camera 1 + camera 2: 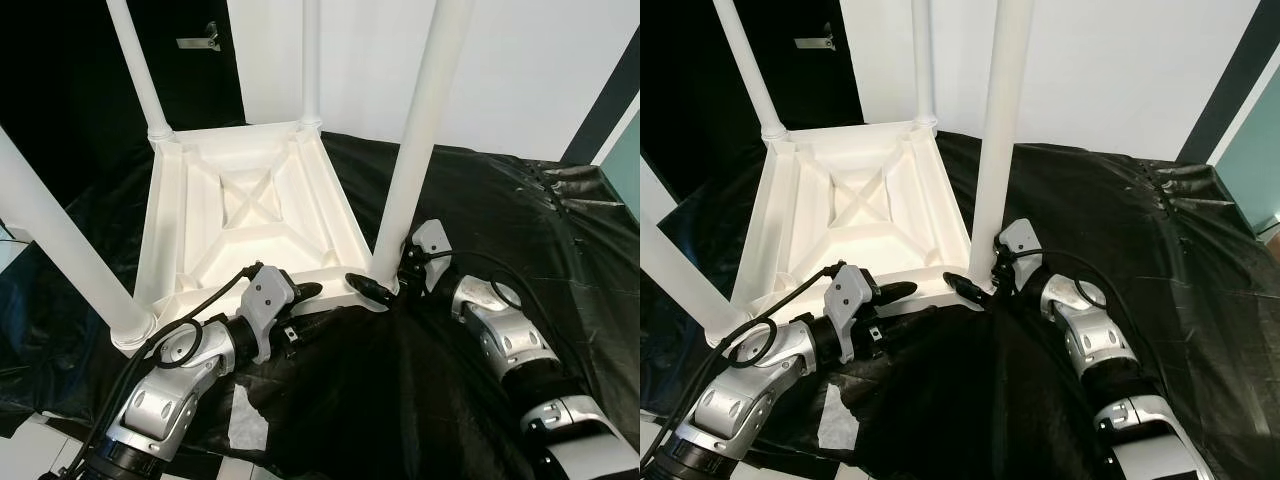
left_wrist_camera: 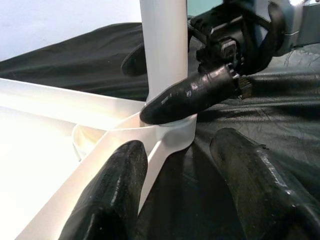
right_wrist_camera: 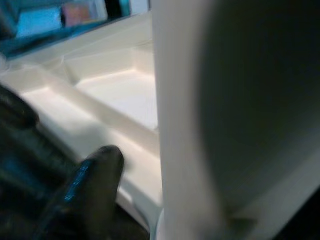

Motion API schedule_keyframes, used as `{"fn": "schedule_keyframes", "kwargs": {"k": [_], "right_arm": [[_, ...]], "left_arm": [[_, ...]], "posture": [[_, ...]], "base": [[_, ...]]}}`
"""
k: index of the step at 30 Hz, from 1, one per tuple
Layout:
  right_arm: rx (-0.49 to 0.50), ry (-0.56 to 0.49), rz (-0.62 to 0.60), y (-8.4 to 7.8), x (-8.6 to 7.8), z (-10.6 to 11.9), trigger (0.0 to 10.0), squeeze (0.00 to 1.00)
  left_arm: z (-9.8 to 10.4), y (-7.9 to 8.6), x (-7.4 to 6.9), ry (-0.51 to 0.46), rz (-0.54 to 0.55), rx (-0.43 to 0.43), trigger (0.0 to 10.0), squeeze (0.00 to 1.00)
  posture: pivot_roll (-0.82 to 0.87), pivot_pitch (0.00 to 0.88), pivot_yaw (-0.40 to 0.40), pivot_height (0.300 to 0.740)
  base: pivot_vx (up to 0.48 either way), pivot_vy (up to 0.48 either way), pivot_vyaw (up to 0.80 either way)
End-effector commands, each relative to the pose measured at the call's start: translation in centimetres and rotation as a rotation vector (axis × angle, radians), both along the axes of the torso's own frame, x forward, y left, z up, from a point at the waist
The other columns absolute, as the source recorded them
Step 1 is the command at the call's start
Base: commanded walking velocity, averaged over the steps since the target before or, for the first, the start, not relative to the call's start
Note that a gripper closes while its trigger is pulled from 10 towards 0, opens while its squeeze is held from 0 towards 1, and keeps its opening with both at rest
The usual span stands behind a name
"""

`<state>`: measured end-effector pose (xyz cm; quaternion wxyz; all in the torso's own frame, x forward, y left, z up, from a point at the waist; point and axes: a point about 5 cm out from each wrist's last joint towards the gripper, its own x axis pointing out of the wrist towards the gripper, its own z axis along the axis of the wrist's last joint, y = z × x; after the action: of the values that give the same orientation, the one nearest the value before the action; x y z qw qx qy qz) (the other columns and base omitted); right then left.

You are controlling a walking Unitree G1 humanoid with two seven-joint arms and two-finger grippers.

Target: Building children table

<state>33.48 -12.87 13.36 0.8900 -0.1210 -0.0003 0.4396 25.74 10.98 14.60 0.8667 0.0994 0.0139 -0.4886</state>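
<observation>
A: Where is the small white plastic children's table [image 1: 250, 215] found?

B: It is seen turned upside down on a black crinkled plastic sheet [image 1: 480, 200] spread over the floor, its ribbed underside facing up. Four round white legs are set in its corner sockets and rise upward. A white wall [image 1: 520, 60] is seen behind it.

A: How is the table placed relative to the right gripper [image 1: 385, 285]?

B: The nearest right-hand white table leg [image 1: 415, 140] is enclosed by that gripper at its base, just above the corner socket. One black finger [image 2: 192, 95] is seen lying across the front of the leg, clear of it, while the other is made out behind the leg. The jaws are therefore open around the leg.

A: And the left gripper [image 1: 300, 300]?

B: It is held low at the table's near edge, beside the same corner. In the left wrist view its two fingers are seen parted, with the table's rim lying between them. Whether the rim is touched cannot be told; nothing is clamped.

A: What else is noted?

B: Both silver arms are stretched forward from the bottom of the head views. A pale patch of white paper or tape [image 1: 245, 420] is seen on the sheet beneath the left arm. The right wrist view is blurred; the leg, the table's underside and a black finger are made out.
</observation>
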Motion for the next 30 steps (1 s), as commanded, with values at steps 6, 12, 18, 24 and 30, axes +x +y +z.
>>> {"fn": "schedule_keyframes", "kwargs": {"k": [6,12,18,24,30], "right_arm": [[-0.058,0.036,0.051,-0.8,0.3,-0.8,0.0,0.00],[-0.060,0.043,0.039,-1.4,0.4,-1.0,0.0,0.00],[-0.057,0.050,-0.088,-1.8,0.5,-1.6,10.0,0.00],[-0.003,0.047,-0.245,-1.5,0.2,-2.3,10.0,0.00],[0.086,0.068,-0.500,0.0,-0.8,-3.6,10.0,0.00]], "left_arm": [[-0.3,0.2,-0.3,0.025,-0.062,0.010,10.0,0.00],[-0.4,0.1,-0.4,0.027,-0.058,0.007,10.0,0.00],[-0.5,-0.1,-0.5,0.030,-0.057,0.001,10.0,0.00],[-0.5,-0.1,-0.6,0.032,-0.056,-0.001,10.0,0.00],[-0.6,-0.1,-0.6,0.036,-0.062,-0.001,10.0,0.00]], "posture": [[0.07,0.000,-0.038,0.740],[0.06,0.000,-0.044,0.740],[0.06,0.000,-0.051,0.740],[0.06,0.000,-0.050,0.740],[0.05,0.000,-0.036,0.740]], "base": [[0.000,0.000,0.00],[0.000,0.000,0.00],[0.000,0.000,0.00],[0.000,0.000,0.00],[0.000,0.000,0.00]]}}
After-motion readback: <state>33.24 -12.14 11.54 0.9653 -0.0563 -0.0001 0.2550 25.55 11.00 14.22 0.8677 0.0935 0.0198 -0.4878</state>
